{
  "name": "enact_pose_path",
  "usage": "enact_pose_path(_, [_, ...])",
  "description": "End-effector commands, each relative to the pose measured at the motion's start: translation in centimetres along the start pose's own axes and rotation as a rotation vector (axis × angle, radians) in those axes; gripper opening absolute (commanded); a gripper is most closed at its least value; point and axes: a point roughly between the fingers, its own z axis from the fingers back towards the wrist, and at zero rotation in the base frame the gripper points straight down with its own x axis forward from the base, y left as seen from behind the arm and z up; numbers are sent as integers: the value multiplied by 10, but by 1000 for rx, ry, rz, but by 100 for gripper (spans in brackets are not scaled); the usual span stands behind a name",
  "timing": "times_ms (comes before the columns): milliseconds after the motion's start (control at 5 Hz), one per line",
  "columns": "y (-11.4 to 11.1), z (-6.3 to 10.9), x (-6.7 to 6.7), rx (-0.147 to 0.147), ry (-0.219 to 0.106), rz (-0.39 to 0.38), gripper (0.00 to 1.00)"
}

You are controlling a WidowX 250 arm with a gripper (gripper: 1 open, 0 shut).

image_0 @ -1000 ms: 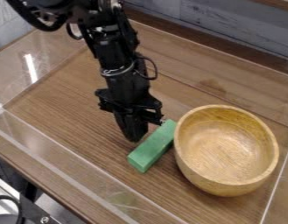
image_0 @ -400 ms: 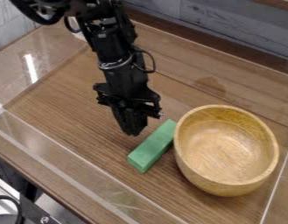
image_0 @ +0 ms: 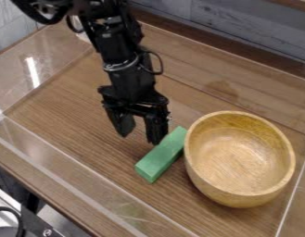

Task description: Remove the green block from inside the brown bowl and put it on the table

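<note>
The green block point(image_0: 161, 155) lies flat on the table point(image_0: 81, 139), just left of the brown bowl point(image_0: 239, 157) and close to its rim. Nothing is inside the bowl. My gripper point(image_0: 137, 130) hangs above the table at the block's upper left end, pointing steeply down. Its two dark fingers point(image_0: 121, 124) stand spread apart with nothing between them, and the right finger is just above the block's far end.
Low clear acrylic walls point(image_0: 68, 176) border the tabletop at the front and left. The black arm point(image_0: 111, 42) comes down from the upper left. A grey surface lies beyond the table at the back.
The gripper's fingers, shut together at the block's end a moment ago, have spread open. The arm has risen slightly. The block stays in place on the table.
</note>
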Motion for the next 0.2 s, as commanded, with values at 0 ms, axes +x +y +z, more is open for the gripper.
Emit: enact_pose_path(0, [3, 13, 11, 11, -52, 0, 100])
